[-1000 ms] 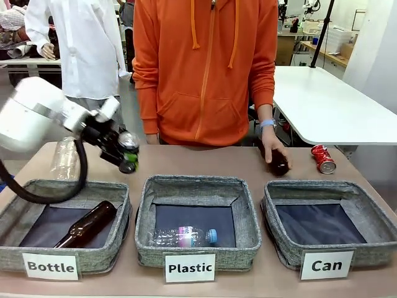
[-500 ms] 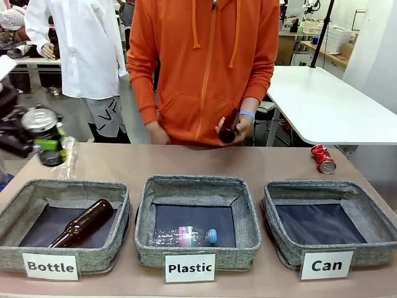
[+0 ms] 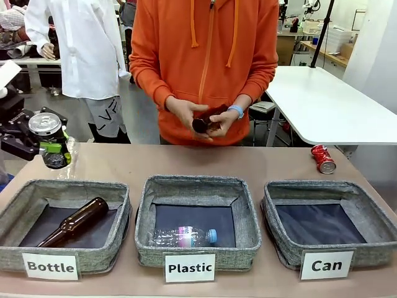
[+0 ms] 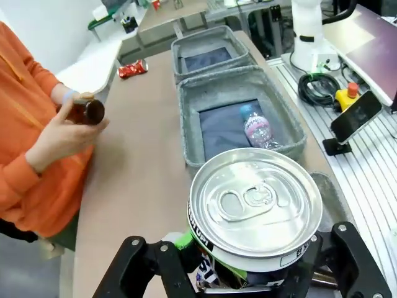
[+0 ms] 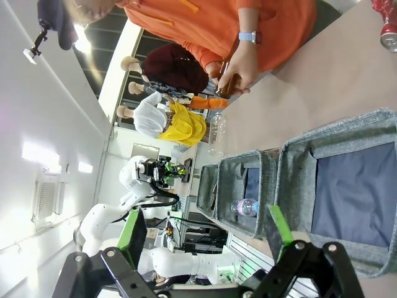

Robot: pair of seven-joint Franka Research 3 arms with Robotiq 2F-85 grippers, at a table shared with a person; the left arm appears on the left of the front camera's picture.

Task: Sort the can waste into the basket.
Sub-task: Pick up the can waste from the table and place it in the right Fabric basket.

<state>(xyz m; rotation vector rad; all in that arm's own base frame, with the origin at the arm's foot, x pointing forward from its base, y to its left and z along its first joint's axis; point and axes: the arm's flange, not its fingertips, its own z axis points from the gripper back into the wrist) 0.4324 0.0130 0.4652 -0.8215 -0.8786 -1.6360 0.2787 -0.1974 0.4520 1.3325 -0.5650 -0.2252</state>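
My left gripper (image 3: 51, 150) hangs at the far left above the table's edge, shut on a black can (image 3: 44, 125) with a silver top and white print. In the left wrist view that can (image 4: 254, 202) stands upright between my fingers (image 4: 146, 264). A crushed red can (image 3: 323, 159) lies on the table at the far right, behind the grey "Can" basket (image 3: 279, 205), which has a dark inside. The right gripper (image 5: 208, 248) is open and hovers near the Can basket (image 5: 291, 167), with the red can (image 5: 388, 25) beyond it.
The person in orange holds a brown bottle (image 3: 208, 119) in both hands at the far edge. The "Bottle" basket (image 3: 118, 198) holds a brown bottle (image 3: 74, 221). The "Plastic" basket (image 3: 248, 211) holds a clear bottle (image 3: 186, 236). Another clear bottle (image 3: 67, 162) lies behind my left gripper.
My left arm swung left with the black can, from beside the Bottle basket to the table's left edge. The person picked the brown bottle off the table and now holds it in both hands.
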